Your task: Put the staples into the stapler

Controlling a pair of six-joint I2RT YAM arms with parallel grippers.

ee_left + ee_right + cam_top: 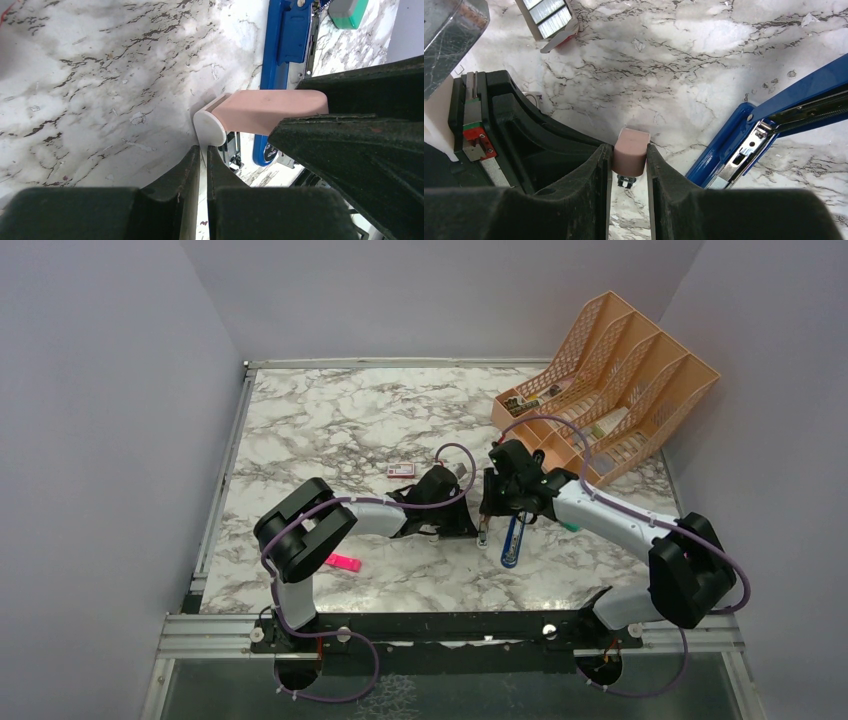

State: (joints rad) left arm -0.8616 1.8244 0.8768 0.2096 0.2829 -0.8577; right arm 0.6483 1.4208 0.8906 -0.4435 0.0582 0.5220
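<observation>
left jaws pressed almost together | right jaws pinching pink block (630, 149) | blue stapler (804, 90) open

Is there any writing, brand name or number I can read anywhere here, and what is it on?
No text here is readable.
On the red-and-white box: print, too small to read.
On the blue stapler: a round mark near its end, blurred.
In the orange file rack: labels on the items, too small to read.
On the pink block in the right pincer: no print visible.
</observation>
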